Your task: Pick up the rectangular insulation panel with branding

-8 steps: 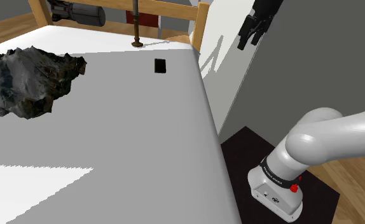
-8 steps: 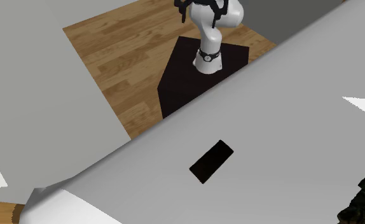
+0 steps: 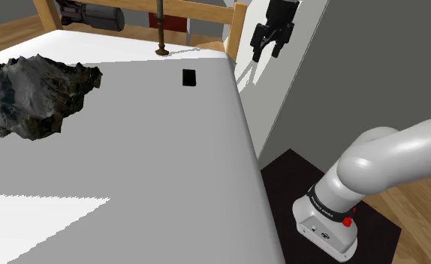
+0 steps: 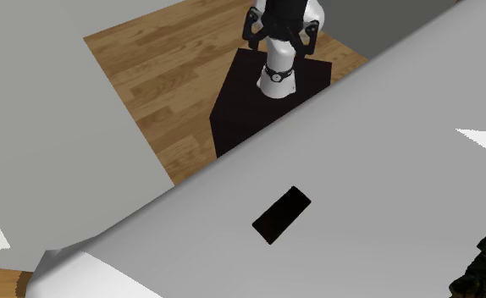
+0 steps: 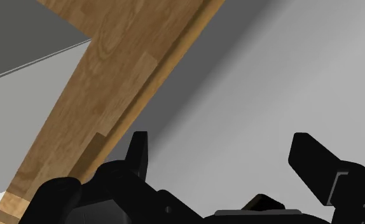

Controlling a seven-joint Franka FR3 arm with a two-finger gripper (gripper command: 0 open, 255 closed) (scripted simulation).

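Note:
The panel (image 3: 188, 77) is a small black rectangle lying flat on the white bed surface (image 3: 131, 165), close to its far right edge in the shoulder view. In the second exterior view the panel (image 4: 281, 214) lies near the surface's edge. My gripper (image 3: 268, 54) hangs in the air beyond that edge, to the right of the panel and above it, fingers pointing down. It is open with nothing between the fingers. In the second exterior view the gripper (image 4: 281, 32) sits in front of the arm. In the wrist view the gripper (image 5: 226, 159) faces down over the bed's grey surface and edge.
A dark craggy rock-like mass (image 3: 34, 94) lies on the surface at the shoulder view's left. A thin post with a round foot (image 3: 162, 51) stands behind the panel, before the wooden bed frame (image 3: 236, 30). The arm's base (image 4: 277, 76) stands on a black stand (image 4: 250, 102).
The gripper has moved toward the shoulder view's left, closer to the bed corner and the panel. It stays open. The panel has not moved.

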